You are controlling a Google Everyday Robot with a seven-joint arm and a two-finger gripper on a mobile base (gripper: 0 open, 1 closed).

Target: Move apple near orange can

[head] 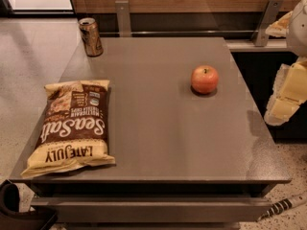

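Note:
The red-orange apple (205, 79) sits upright on the grey table (158, 128), right of its middle. The slim brownish-orange can (90, 36) stands upright at the table's far left corner, far from the apple. My gripper (287, 96), pale and blocky, hangs at the right edge of the view, beyond the table's right side, to the right of the apple and a little nearer to me, not touching it. It holds nothing that I can see.
A large Sea Salt chip bag (72, 126) lies flat on the table's front left. Two metal brackets (123, 16) rise behind the table against a wood wall. A striped cable (283, 207) lies on the floor at bottom right.

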